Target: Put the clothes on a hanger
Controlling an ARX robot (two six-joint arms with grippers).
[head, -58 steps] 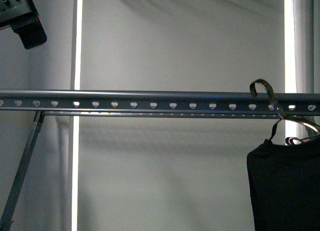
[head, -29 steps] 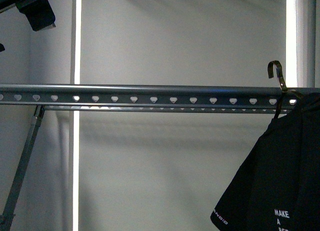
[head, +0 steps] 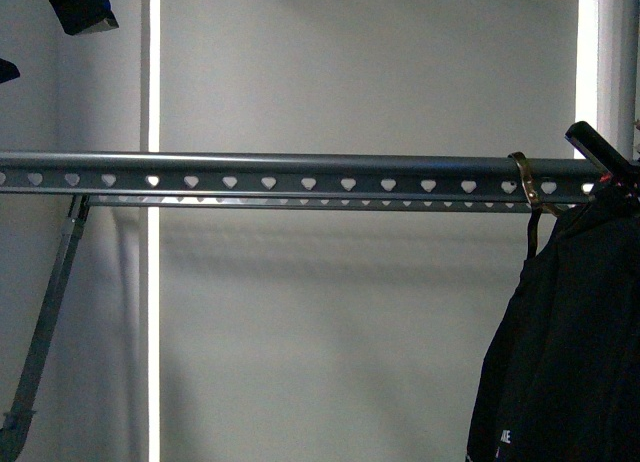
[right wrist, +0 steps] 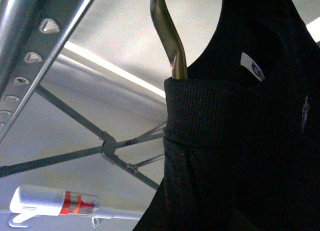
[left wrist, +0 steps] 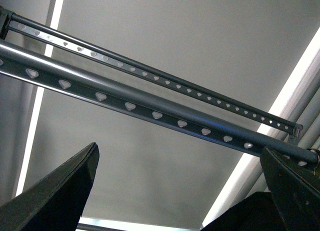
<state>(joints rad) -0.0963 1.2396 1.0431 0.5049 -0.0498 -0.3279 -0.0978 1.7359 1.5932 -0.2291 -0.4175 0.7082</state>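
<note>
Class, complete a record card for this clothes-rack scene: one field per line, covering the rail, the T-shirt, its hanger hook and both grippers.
rack rail: grey metal, horizontal, row of heart-shaped holes
black T-shirt: hanging below the rail's right end
hanger hook: appears looped over the rail
left gripper: open, empty, raised near the rail's left end
right gripper: beside the hook; jaws hidden, state cannot be told

Smooth grey metal rail (head: 300, 169), matt black cloth T-shirt (head: 575, 332).

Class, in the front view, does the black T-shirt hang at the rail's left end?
No, the T-shirt hangs at the right end of the rail.
</note>
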